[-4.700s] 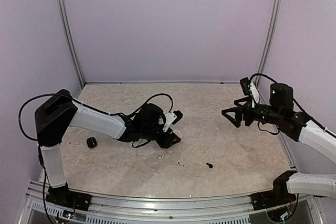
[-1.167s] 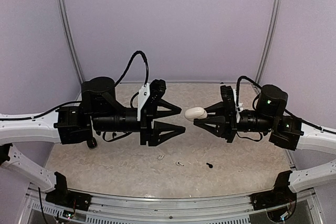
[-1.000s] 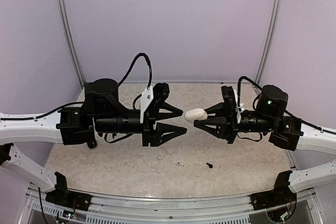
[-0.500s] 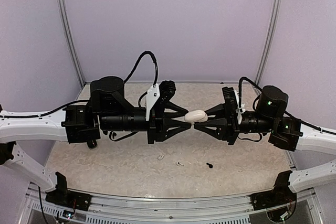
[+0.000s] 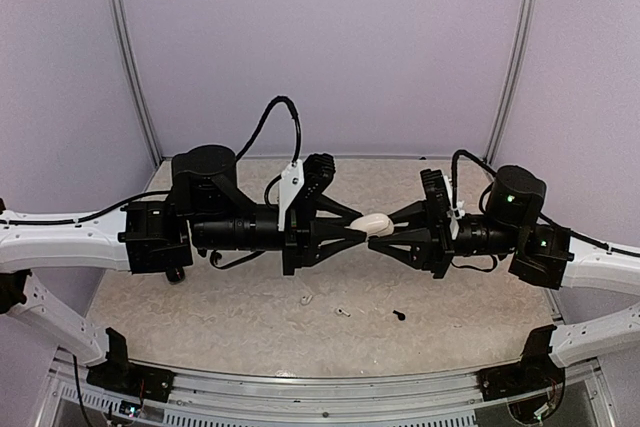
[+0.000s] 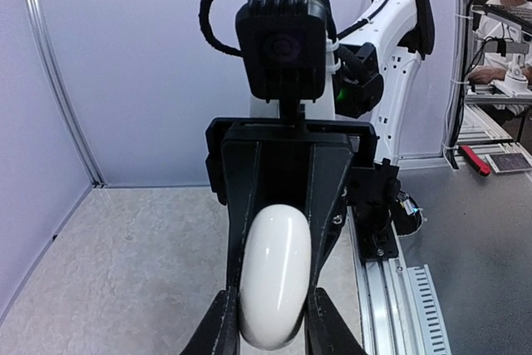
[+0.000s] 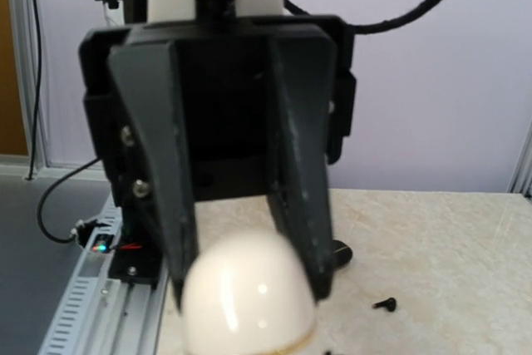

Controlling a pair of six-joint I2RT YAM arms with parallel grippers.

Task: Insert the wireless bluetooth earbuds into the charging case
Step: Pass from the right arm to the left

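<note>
A white pebble-shaped charging case [image 5: 377,222] hangs in mid-air above the table, closed, between two grippers that meet tip to tip. My right gripper [image 5: 385,231] is shut on it from the right. My left gripper [image 5: 366,230] comes from the left, and its fingertips [image 6: 223,332] press both sides of the case [image 6: 274,276]. In the right wrist view the case [image 7: 248,295] sits at the bottom, at the tips of my left fingers. Two white earbuds [image 5: 306,298] [image 5: 343,311] and a black earbud [image 5: 399,315] lie on the table below.
A black case [image 5: 176,273] sits on the table, partly hidden behind the left arm. The black earbud [image 7: 384,303] also shows in the right wrist view. Purple walls close in the table on three sides. The metal rail [image 5: 300,387] runs along the near edge.
My left gripper moved right to the case and its jaws narrowed from half open onto the case's sides. The right gripper closed on the case and moved up.
</note>
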